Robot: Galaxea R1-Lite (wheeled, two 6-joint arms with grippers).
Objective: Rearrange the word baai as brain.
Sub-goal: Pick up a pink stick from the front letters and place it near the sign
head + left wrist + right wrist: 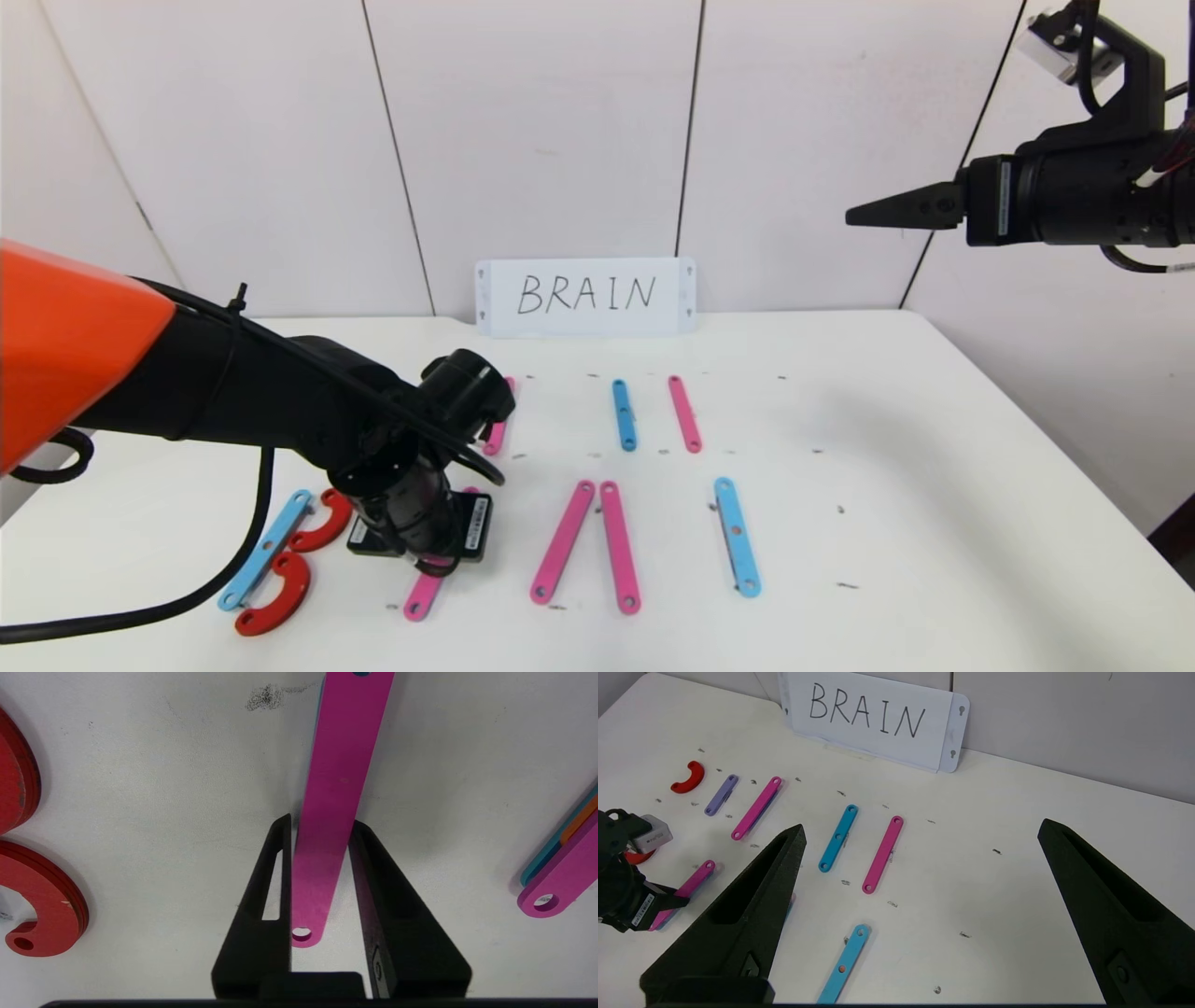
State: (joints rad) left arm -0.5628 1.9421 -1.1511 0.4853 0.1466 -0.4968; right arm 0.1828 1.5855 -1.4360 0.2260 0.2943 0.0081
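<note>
Closest to the table's (pixel 934 523) front edge, a pink bar (pixel 425 593) lay slanted, and the left gripper (pixel 322 826) had its two black fingers pressed against the bar's long sides, pinching it a little way up from its holed end. From the head view only the bar's near end poked out below the wrist. Just to the left of that sat two red curved pieces (pixel 280 597) against a light-blue bar (pixel 266 549), together shaped like a B. To the right, two more pink bars (pixel 563 541) met at their far tips and spread apart toward the front, like an A with no crossbar, and beyond them to the right a lone light-blue bar (pixel 737 536) lay nearly straight.

Farther back was a second row: a pink bar partly hidden behind the left arm, then a short blue bar (pixel 624 415) and a pink one (pixel 684 414) side by side but apart. At the very back, a white card (pixel 586 296) reading BRAIN leaned on the wall.

Up high on the right, well clear of everything, the right gripper (pixel 920 849) hung with its jaws spread wide, holding nothing.
</note>
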